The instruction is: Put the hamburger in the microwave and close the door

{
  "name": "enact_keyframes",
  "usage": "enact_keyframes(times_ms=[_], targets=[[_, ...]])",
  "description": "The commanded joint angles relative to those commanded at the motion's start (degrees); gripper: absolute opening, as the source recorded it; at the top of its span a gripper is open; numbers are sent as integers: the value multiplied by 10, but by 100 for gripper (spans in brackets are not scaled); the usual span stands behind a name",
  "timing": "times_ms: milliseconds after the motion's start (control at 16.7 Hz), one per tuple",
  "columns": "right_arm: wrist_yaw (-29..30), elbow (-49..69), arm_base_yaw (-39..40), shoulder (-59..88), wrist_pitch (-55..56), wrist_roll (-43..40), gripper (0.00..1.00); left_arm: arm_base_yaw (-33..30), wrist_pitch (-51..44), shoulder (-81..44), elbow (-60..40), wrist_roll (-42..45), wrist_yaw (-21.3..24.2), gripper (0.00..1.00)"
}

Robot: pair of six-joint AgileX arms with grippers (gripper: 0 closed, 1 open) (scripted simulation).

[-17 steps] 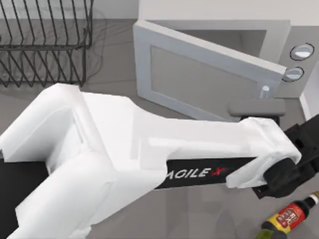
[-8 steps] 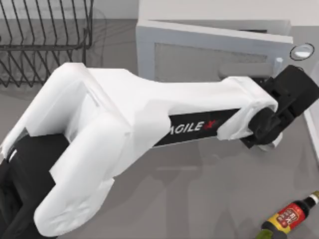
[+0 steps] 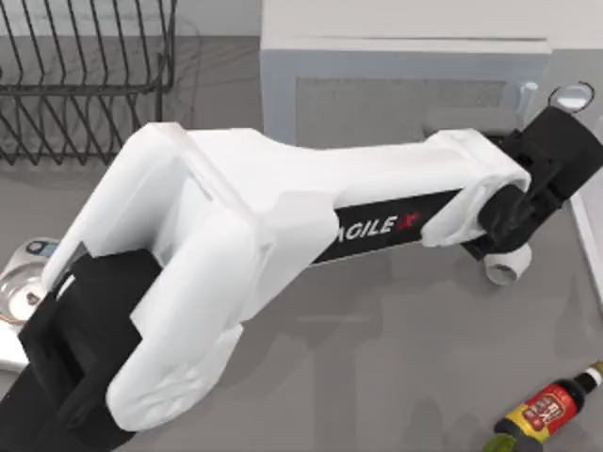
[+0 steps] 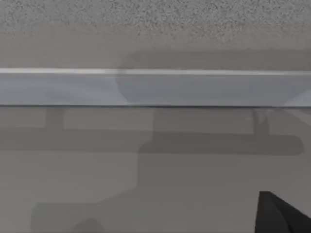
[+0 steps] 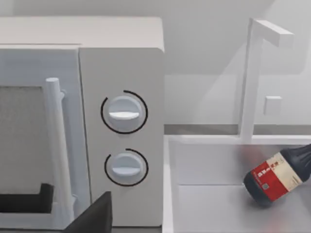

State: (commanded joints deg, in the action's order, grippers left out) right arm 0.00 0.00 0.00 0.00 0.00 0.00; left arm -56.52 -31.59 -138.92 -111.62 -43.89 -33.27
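Note:
The microwave [image 3: 405,42] stands at the back of the table, with its two dials [image 5: 124,114] on the right panel. The door [image 3: 396,108] lies flat against the front, its mesh window facing me and its white bar handle [image 5: 56,145] upright beside the dials. My left arm reaches across the table, and its black left gripper [image 3: 546,174] sits against the door's handle end. The left wrist view looks at the door's lower edge [image 4: 155,87] from very close. The hamburger is hidden. A dark wedge of my right gripper [image 5: 92,218] shows low in the right wrist view.
A small white cup [image 3: 504,268] lies on the table just under the left wrist. A dark bottle with a red label [image 3: 546,410] lies front right, by a white basin [image 5: 218,194]. A black wire rack [image 3: 85,75] stands back left. A small scale [image 3: 24,287] sits at the left edge.
The door swung from half open to flat against the microwave as my left arm pushed toward it. The arm's shift uncovered the white cup and the scale.

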Motion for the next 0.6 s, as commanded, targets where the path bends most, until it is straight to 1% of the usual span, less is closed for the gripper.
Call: enact_keyframes(times_ms=[360,480,600], targets=[[0,0,0,0,0,0,100,47,-38,-92,-160,48,32,0],[0,0,0,0,0,0,100,62,-44,-112,-192,60,31,0],[0,0,0,0,0,0,100,69,-46,-118,-203,63,28,0]])
